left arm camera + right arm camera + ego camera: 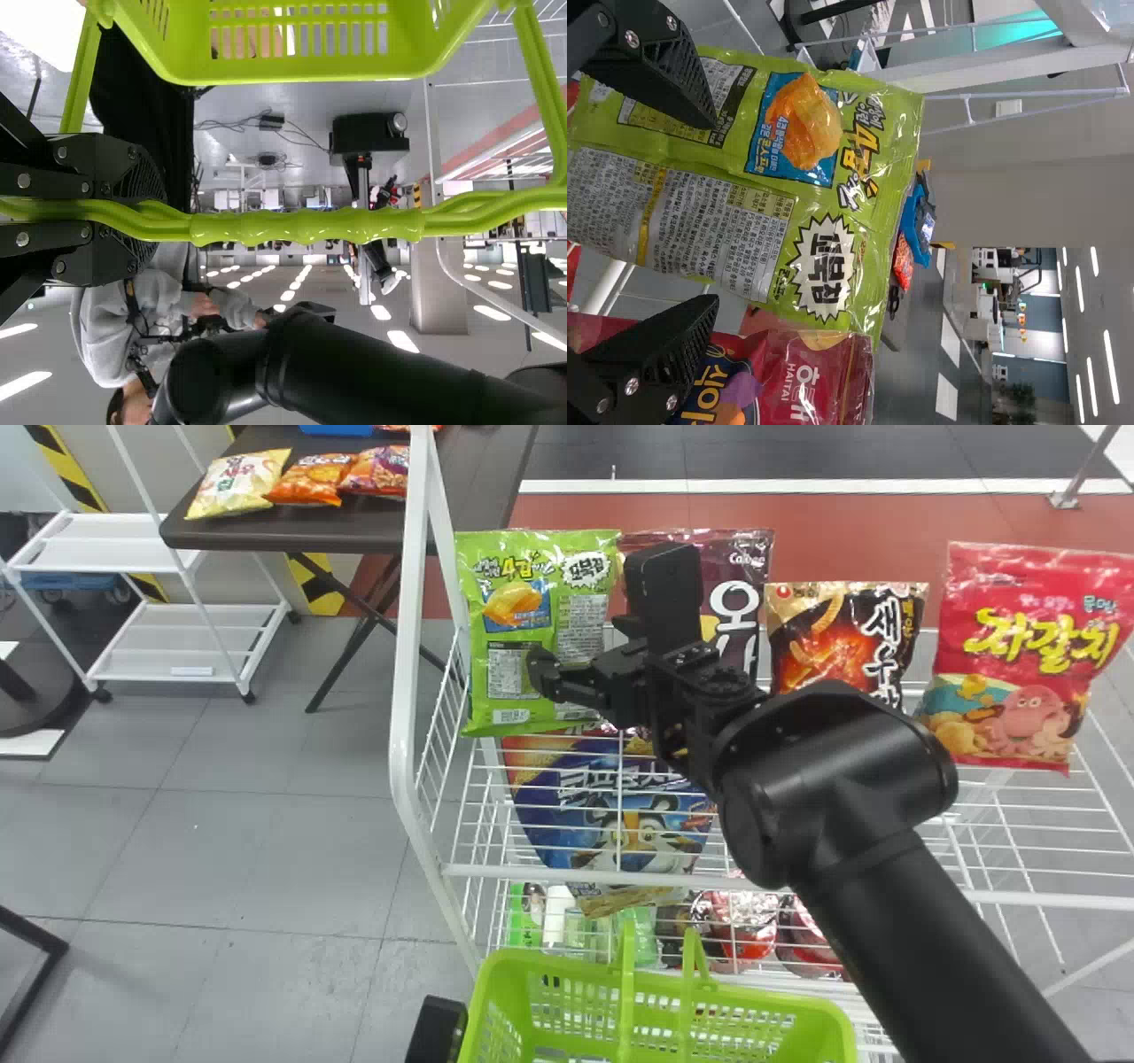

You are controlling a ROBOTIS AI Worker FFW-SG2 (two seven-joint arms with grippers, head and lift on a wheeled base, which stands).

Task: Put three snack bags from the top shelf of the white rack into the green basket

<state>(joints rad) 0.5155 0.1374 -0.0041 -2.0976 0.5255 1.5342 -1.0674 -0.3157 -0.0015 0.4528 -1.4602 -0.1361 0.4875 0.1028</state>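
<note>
In the head view my right gripper (567,677) is in front of the green snack bag (540,602), which stands upright at the left end of the rack's top shelf (753,881). In the right wrist view the fingers of my right gripper (716,212) are spread wide, one over the green bag (757,190), the other over a dark red bag (802,376). A black part of my left gripper (436,1030) shows beside the green basket (753,1005). Seen from the left wrist, my left gripper (151,212) is closed around the basket's handle (306,227).
Along the top shelf stand a purple bag (740,558), a black-and-orange bag (842,638) and a red bag (1028,646). A blue bag (611,806) is lower in the rack. The white rack post (409,691) rises left of the green bag, with a dark table (354,527) beyond.
</note>
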